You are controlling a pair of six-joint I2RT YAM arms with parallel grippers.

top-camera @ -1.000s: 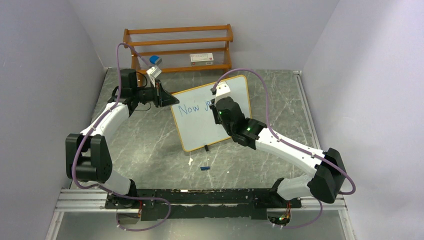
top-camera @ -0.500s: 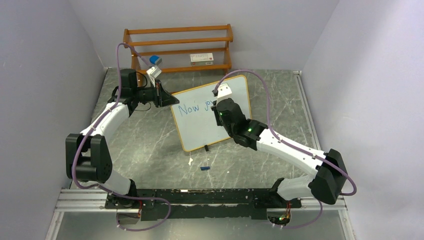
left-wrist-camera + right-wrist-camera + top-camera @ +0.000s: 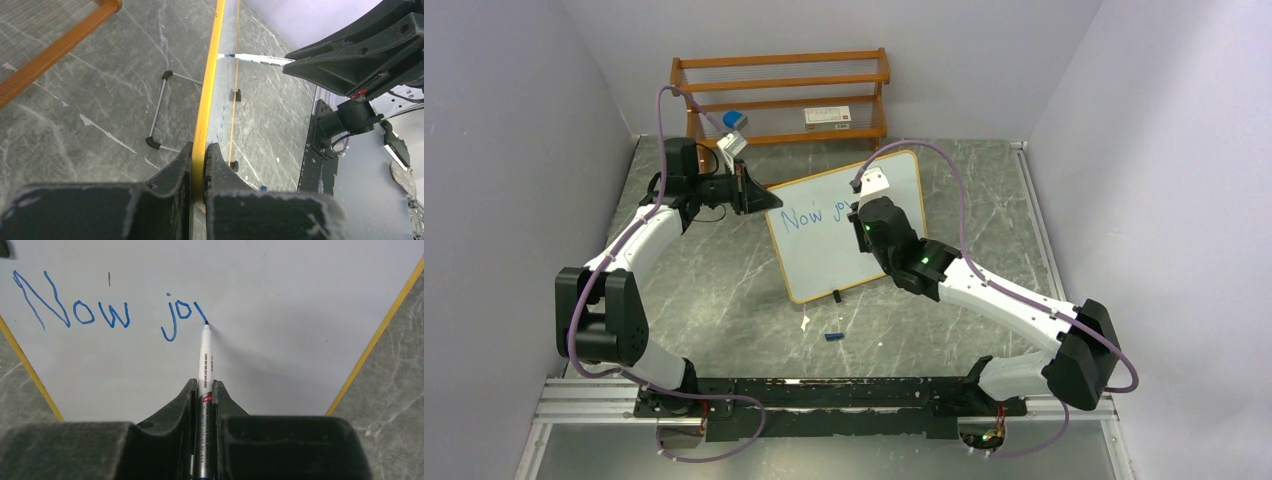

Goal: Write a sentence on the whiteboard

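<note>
Pinching the marker (image 3: 205,355), right gripper (image 3: 204,386) pressed its tip to the whiteboard (image 3: 300,280); left gripper (image 3: 200,148) clamped the board's left frame edge. Risk noted: excess tip pressure might slip the frame, skewing the sentence (image 3: 114,316).

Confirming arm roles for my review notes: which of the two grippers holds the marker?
The right gripper: shut on the white marker, tip on the whiteboard. The left gripper instead clamps the board's yellow edge.

The whiteboard (image 3: 824,262) stands on the table (image 3: 724,290) at my twelve o'clock, with the shelf (image 3: 780,95) behind it at eleven. My left gripper (image 3: 200,156) sits on its nine o'clock edge. My right gripper (image 3: 204,390) sets the marker (image 3: 205,355) on its face, at three o'clock of the writing (image 3: 100,312).
</note>
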